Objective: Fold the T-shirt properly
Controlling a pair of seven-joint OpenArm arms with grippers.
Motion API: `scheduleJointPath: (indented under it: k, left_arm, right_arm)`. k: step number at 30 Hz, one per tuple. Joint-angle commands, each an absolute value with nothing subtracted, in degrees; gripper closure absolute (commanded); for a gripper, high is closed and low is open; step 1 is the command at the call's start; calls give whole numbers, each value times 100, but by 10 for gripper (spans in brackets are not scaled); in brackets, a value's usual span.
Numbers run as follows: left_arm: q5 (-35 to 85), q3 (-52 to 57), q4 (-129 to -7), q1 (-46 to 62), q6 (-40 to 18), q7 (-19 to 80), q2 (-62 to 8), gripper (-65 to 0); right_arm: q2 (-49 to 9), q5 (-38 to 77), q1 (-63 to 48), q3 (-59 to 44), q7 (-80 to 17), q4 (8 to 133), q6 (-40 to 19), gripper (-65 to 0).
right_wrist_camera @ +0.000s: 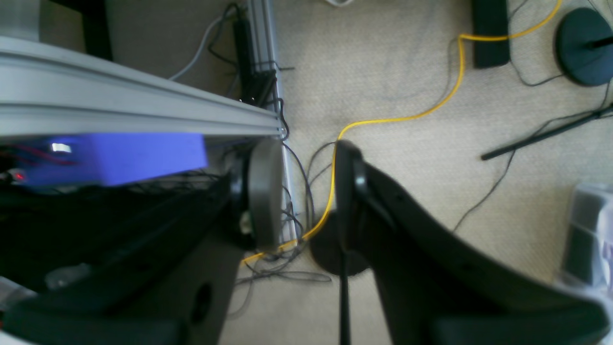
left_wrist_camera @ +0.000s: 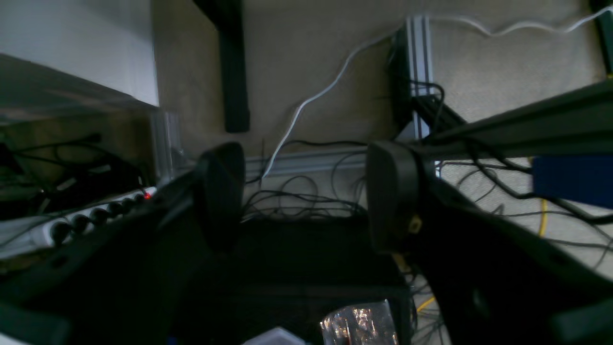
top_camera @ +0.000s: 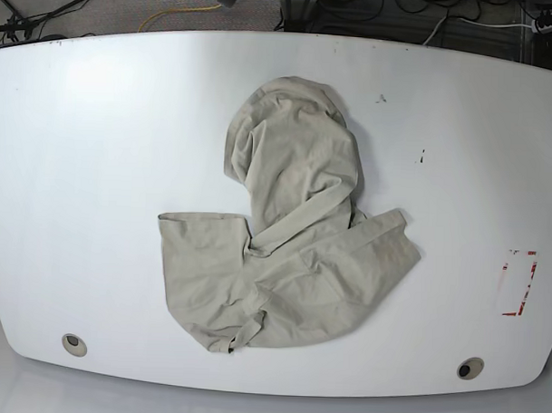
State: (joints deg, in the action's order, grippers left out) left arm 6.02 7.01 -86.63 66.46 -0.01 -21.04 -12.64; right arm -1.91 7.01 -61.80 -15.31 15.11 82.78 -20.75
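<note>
Lying crumpled at the middle of the white table (top_camera: 98,119), waiting: soft pale beige T-shirt (top_camera: 293,243); left gripper (left_wrist_camera: 306,191) and right gripper (right_wrist_camera: 306,191) hanging released, empty, off the table's 12 o'clock edge, away from the cloth

Your left gripper (left_wrist_camera: 306,196) hangs with its jaws spread wide, nothing between them. Your right gripper (right_wrist_camera: 306,191) points down too, jaws parted by a narrower gap, also empty. Neither arm shows in the base view.
</note>
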Motion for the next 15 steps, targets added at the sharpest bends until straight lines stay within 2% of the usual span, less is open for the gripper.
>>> scheduleJointPath:
  k: [1,7,15]
  left_arm:
    - [629,848,-9156,6976,40,-2220,-1305,-368]
    - [629,857,-9947,7345,40,-2220,-1305,-368]
    - [629,840,-10404,7345,40,-2211,-1156,-371]
  right_arm:
    - [-215,927,-6580,-1552,1604,8725,-2088,-174]
    - [-242,1358,-6967,-1596,1604,9499,-2088,-174]
    - [-242,1508,-6941,-1754,1604,10387,-2088,-174]
